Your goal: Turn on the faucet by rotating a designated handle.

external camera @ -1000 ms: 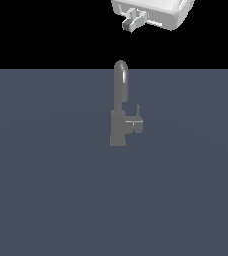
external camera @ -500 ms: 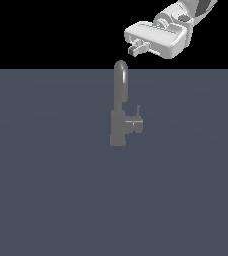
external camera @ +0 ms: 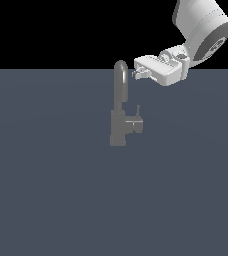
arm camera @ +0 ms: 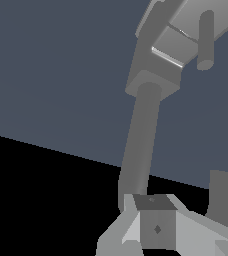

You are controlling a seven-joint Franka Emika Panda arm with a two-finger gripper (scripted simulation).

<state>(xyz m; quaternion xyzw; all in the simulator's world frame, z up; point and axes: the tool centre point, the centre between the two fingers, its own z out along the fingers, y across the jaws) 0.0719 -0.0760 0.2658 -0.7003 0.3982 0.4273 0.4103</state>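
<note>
In the exterior view, a flat dark blue-grey surface [external camera: 46, 190] fills the lower part of the picture. Behind it there is only black. No walls or room show.

The grey faucet [external camera: 120, 107] stands on the surface, a little above the middle of the picture. Its tall spout goes straight up and bends over at the top. Its blocky base sits at the bottom. The handle [external camera: 135, 123] is a short stub that sticks out from the base toward the exterior view's right. A thin pin stands up on it.

The white arm comes in from the top corner on the exterior view's right. The end effector [external camera: 137, 73] points toward the exterior view's left. It is near the top of the spout, just beside the bend. It is well above the handle and does not touch it. Its fingers are too small here to see if they are open or closed.

In the wrist view, the faucet runs from the base, far off, to the spout, which is close. The handle [arm camera: 205, 40] and its pin show by the base. One grey finger [arm camera: 224, 197] shows, and nothing is held by it. I cannot tell if the end effector is open or closed.
</note>
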